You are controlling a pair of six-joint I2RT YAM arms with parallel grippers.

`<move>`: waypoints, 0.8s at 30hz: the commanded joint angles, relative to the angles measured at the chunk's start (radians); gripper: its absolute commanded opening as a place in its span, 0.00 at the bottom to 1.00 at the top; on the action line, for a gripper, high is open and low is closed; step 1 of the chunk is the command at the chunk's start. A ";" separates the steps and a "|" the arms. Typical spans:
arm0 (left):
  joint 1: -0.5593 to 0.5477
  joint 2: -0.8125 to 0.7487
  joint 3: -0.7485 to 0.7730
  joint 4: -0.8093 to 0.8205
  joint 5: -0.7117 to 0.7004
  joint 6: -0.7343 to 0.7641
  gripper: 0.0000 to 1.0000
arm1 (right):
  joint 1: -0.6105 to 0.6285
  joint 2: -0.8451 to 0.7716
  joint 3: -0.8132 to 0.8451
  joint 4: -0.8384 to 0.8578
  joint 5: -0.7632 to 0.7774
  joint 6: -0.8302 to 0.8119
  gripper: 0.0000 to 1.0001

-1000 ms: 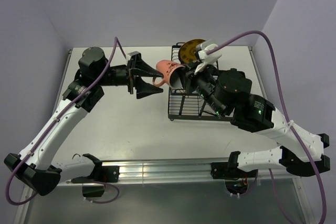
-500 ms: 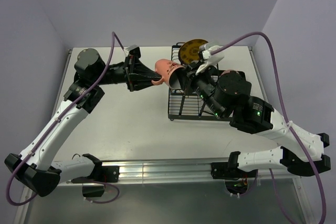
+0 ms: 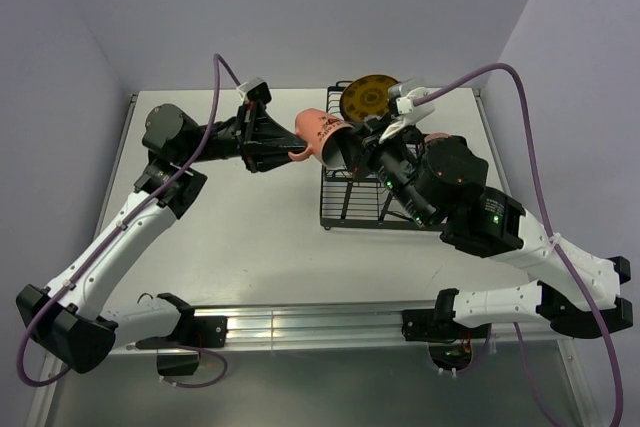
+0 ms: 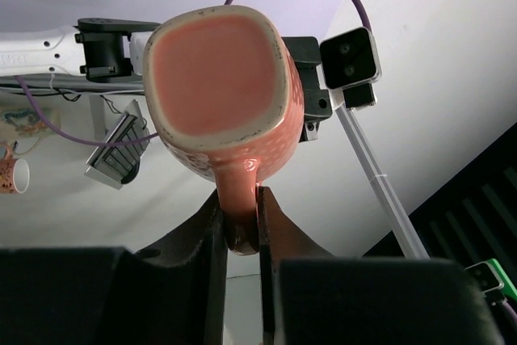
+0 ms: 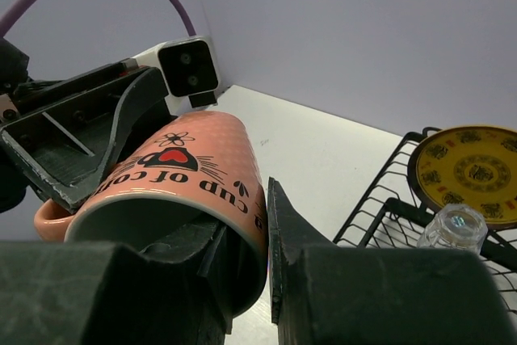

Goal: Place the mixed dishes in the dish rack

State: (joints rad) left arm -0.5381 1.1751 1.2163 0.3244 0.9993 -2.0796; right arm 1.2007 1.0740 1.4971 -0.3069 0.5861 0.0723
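A pink mug (image 3: 322,132) printed with "cup of co…" hangs on its side in the air just left of the dish rack (image 3: 350,202). My left gripper (image 3: 297,154) is shut on the mug's handle (image 4: 241,191), with the mug's base (image 4: 218,78) facing its camera. My right gripper (image 3: 345,152) is shut on the mug's rim (image 5: 242,236), one finger inside and one outside. The yellow-orange plate (image 3: 366,97) stands upright at the rack's far end. A clear glass tumbler (image 5: 452,228) sits in the rack (image 5: 380,199) below the plate (image 5: 468,167).
The black wire rack stands on the white table (image 3: 250,237), right of centre and under my right arm. A small patterned cup (image 4: 12,175) shows at the left edge of the left wrist view. Purple walls close in the far side.
My left gripper, open beside the mug a second ago, has moved in and shut on its handle. The right gripper has kept its hold on the rim; the mug has barely shifted.
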 commanded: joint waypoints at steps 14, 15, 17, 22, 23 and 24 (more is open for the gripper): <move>-0.016 -0.065 -0.087 0.363 -0.093 -0.211 0.43 | 0.017 0.004 0.026 0.054 -0.206 0.161 0.00; -0.016 -0.063 -0.089 0.366 -0.094 -0.212 0.46 | 0.017 0.004 0.028 0.052 -0.207 0.162 0.00; -0.016 -0.055 -0.086 0.378 -0.096 -0.217 0.49 | 0.017 0.004 0.031 0.046 -0.209 0.169 0.00; -0.016 -0.051 -0.083 0.363 -0.090 -0.217 0.41 | 0.019 0.006 0.040 0.035 -0.216 0.169 0.00; -0.016 -0.054 -0.089 0.355 -0.093 -0.220 0.39 | 0.020 0.010 0.045 0.032 -0.213 0.164 0.00; -0.016 -0.057 -0.093 0.348 -0.094 -0.221 0.35 | 0.025 0.015 0.048 0.029 -0.194 0.159 0.00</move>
State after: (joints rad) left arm -0.5514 1.1187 1.1313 0.6395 0.9699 -2.0281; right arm 1.1954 1.0763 1.5055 -0.2993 0.4549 0.2199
